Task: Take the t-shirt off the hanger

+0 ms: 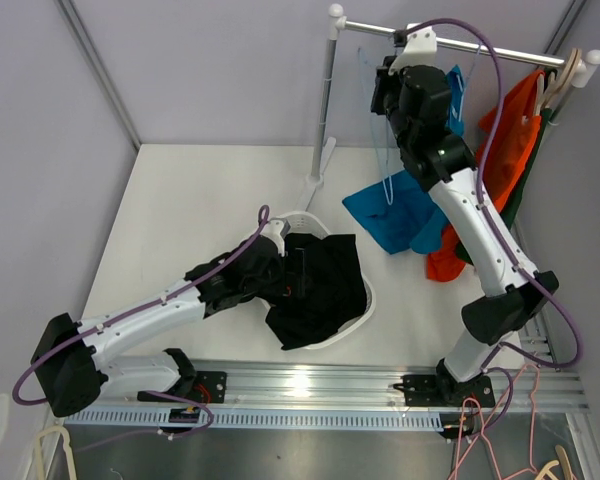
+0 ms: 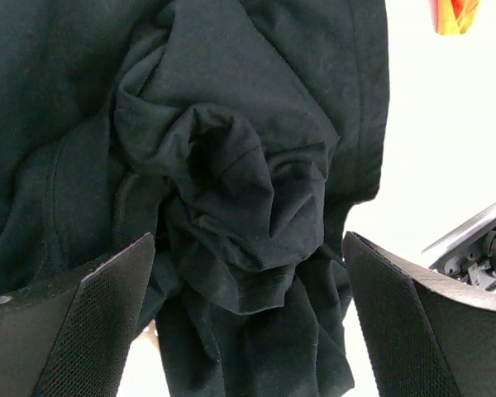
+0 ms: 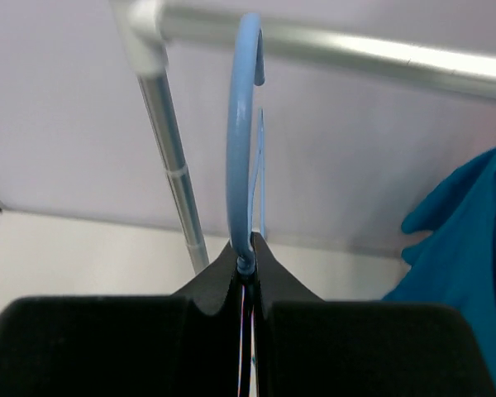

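1. My left claw (image 2: pixel 248 240) is wide open and holds nothing. Its fingers (image 2: pixel 91 322) stand either side of the black t-shirt (image 2: pixel 231 165), and the cloth is bunched in folds right between the tips and just past them.
2. In the top view that t-shirt lies crumpled in a white basket (image 1: pixel 368 300) on the table (image 1: pixel 180 200), with one edge spilling over the near rim. It is on no hanger.
3. My right claw (image 3: pixel 246 258) is raised high and clamped tight on the neck of a light blue hanger (image 3: pixel 236 124).
4. The hook stands upright at the metal rail (image 3: pixel 355 50). I can't tell if it touches.
5. In the top view the hanger's thin frame dangles below the claw.
6. Further back, a blue garment (image 1: pixel 390 215) and an orange garment (image 1: pixel 510 140) hang toward the rail's right end. Their lower ends reach the table.
7. The upright post (image 1: pixel 327 110) carries the rail's left end.
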### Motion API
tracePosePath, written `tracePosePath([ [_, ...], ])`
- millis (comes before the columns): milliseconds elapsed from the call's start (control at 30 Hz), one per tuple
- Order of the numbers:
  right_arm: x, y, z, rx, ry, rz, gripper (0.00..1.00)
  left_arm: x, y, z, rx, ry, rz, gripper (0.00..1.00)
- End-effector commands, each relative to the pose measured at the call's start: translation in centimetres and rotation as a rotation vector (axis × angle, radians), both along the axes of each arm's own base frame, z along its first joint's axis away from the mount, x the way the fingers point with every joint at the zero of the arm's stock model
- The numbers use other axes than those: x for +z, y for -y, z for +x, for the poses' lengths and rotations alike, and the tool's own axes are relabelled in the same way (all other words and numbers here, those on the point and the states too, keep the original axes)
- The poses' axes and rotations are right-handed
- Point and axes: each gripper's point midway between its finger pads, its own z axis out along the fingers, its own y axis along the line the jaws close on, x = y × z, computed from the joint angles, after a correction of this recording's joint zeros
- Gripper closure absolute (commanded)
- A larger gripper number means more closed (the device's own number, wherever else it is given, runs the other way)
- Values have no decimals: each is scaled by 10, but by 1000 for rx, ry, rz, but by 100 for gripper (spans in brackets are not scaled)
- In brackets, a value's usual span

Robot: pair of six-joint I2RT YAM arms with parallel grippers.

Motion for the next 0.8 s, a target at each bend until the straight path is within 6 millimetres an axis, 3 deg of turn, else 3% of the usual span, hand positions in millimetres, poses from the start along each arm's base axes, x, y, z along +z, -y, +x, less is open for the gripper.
tracePosePath([
  [0,39,17,8,-75,121,13,100,9,5,1,-4,12,-58,0],
  [33,55,18,9,-81,143,22,100,9,5,0,-5,12,-59,0],
  [100,58,19,23,-103,145,13,100,9,5,0,-6,14,-60,1],
  [133,33,16,44,-112,90,-17,100,10,5,0,-7,15,-62,1],
  [167,59,18,44,-117,143,13,100,10,5,0,-9,16,-60,1],
  [200,59,18,50,-120,141,13,100,9,3,-1,-7,17,-56,1],
  [233,34,14,70,-127,93,-15,100,8,3,0,-5,17,-53,0],
  [267,52,17,67,-133,135,6,100,10,2,0,-4,24,-55,1],
  [400,31,16,82,-134,104,18,100,6,-1,-2,-2,23,-46,1],
  [467,33,21,81,-143,113,32,100,6,-1,-2,-2,24,-47,1],
  [500,22,19,84,-142,93,33,100,5,-1,-2,-2,23,-46,1],
  [767,17,32,90,-137,69,71,100,4,-1,-1,0,24,-41,1],
])
